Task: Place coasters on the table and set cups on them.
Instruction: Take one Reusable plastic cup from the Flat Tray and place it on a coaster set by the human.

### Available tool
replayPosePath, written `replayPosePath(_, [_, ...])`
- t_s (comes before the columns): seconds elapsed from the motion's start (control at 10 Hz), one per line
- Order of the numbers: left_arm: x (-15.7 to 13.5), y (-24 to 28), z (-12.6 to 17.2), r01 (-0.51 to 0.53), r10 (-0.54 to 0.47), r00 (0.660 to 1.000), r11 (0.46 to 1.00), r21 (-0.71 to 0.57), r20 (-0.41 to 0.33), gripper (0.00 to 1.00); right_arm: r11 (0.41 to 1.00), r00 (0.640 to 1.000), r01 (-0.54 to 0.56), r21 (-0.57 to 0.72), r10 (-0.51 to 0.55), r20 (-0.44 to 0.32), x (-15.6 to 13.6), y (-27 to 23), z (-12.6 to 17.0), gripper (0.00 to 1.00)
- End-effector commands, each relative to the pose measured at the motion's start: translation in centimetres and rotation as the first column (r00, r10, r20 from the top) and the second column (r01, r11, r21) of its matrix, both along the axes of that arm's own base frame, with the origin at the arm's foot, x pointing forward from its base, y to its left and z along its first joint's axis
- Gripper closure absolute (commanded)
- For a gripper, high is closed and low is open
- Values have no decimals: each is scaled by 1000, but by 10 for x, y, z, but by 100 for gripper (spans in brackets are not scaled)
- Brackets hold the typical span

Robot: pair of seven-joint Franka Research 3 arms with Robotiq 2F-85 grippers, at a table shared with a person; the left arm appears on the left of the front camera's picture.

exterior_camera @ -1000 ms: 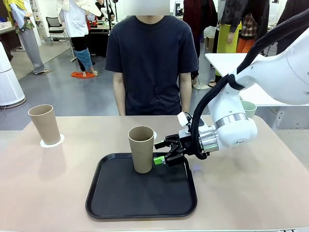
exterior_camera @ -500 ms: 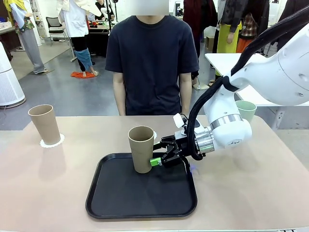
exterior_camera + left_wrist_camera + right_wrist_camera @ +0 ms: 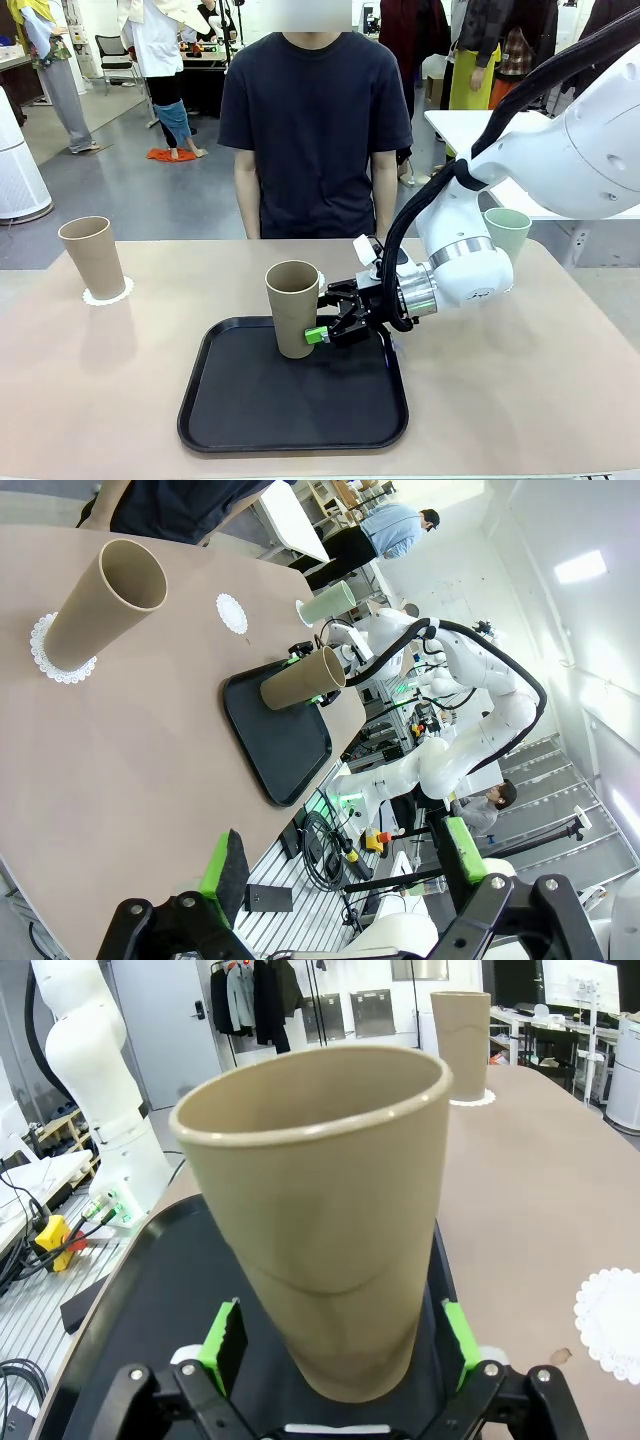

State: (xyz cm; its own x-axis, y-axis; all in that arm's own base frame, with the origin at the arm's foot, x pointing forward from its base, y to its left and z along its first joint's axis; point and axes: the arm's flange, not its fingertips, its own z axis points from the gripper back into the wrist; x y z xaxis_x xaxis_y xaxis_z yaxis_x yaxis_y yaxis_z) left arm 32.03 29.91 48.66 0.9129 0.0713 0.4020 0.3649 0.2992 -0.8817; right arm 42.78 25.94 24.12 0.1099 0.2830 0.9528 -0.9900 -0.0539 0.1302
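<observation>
Meanwhile, the right end effector [image 3: 318, 325], fingers apart, straddles a tall tan matte tumbler [image 3: 292, 308] on the black rectangular tray [image 3: 240, 405].

Three cups and their coasters on the table

A tan cup [image 3: 292, 308] stands on the tray; another [image 3: 92, 257] sits on a coaster [image 3: 108, 294] near the table's [image 3: 530, 390] left edge; a mint cup [image 3: 507, 232], partly hidden, seems near the far right corner.

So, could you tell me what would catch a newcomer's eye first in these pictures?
Probably the right gripper, open around the lower part of the tan cup standing on the black tray mid-table. Next, the other tan cup on its coaster at the table's far left, and a person standing across the table.
</observation>
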Motion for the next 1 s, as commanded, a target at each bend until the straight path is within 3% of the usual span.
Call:
replayPosePath(0.0, [-1,1,2,-10,10,1000,1000,3,-6,0,999,999,21,41,-22,25,4,9,-5,0])
replayPosePath(0.9, [-1,1,2,-10,10,1000,1000,3,-6,0,997,999,-11,76,14,-44,11,35,-8,0])
